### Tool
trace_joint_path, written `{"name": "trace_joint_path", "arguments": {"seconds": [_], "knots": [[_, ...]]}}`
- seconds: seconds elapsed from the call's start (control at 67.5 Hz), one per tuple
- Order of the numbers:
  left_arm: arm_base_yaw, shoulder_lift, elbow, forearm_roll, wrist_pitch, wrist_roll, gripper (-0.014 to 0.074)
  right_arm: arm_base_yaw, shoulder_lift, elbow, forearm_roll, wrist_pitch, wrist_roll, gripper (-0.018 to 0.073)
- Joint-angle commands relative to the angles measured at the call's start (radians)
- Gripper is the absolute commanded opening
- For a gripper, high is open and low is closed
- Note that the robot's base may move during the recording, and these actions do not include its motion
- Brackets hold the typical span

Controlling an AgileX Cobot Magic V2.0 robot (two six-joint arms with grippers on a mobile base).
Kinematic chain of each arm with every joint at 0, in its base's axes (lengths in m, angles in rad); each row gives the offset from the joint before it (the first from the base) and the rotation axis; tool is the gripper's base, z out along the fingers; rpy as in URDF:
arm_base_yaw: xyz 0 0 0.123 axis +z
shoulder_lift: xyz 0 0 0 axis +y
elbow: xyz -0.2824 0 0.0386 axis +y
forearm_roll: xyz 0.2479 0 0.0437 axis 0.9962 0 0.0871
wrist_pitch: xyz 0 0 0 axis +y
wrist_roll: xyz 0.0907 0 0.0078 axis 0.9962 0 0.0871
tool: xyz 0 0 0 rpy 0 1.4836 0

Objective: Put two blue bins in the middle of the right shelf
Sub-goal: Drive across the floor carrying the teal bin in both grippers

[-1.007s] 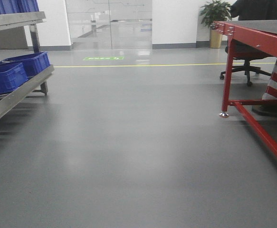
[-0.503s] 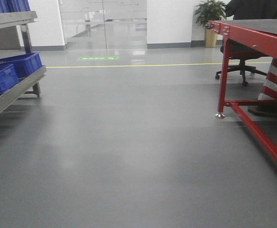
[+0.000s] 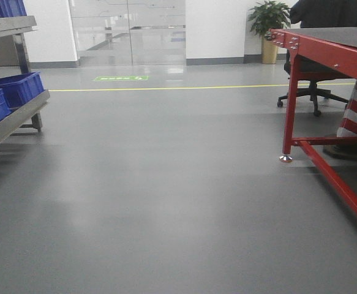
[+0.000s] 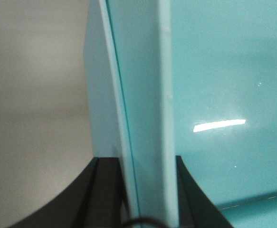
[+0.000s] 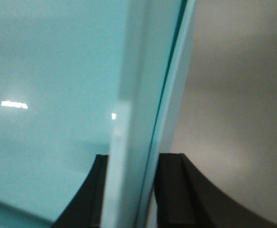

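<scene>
Left gripper (image 4: 139, 190) is clamped on the side wall of the blue bin (image 4: 150, 95). One black finger (image 4: 105, 194) presses the outer face and the other sits against the thick rim on the inside. From this wrist view the wall runs straight up and away from the jaws. The bin's smooth pale interior fills the right half, with a bright streak of reflected light on it. Bare grey floor lies blurred to the left, outside the wall.

The right gripper (image 5: 128, 190) grips the bin (image 5: 128, 118) the same way, mirrored. The wall rises between its two dark fingers (image 5: 176, 190), the pale interior spreads to the left, and the floor is on the right. In both wrist views a thin dark seam runs along the wall. I cannot tell whether it marks a second bin nested in the first.

Only the wrist views show the bin and the grippers. The front view takes in the room instead, a wide stretch of shiny grey floor (image 3: 166, 184). At its left edge stands a steel rack (image 3: 13, 119) carrying dark blue crates (image 3: 16, 89). A red table (image 3: 325, 52) stands on the right, with an office chair (image 3: 313, 92) behind it. Farther back a yellow line (image 3: 166, 87) crosses the floor, and a potted plant (image 3: 269, 18) stands by the white wall.
</scene>
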Motion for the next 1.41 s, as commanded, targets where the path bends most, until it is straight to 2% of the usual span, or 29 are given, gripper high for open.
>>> {"name": "trace_joint_path", "arguments": {"seconds": [0.0,1.392], "knots": [[-0.003,-0.018,-0.016,-0.068,-0.098,-0.001,-0.0111,0.004,-0.016,-0.014,0.03,-0.057,-0.027,-0.0153],[-0.003,-0.018,-0.016,-0.068,-0.1,-0.001,-0.0111,0.004,-0.016,-0.014,0.03,-0.057,-0.027,-0.0153]]}}
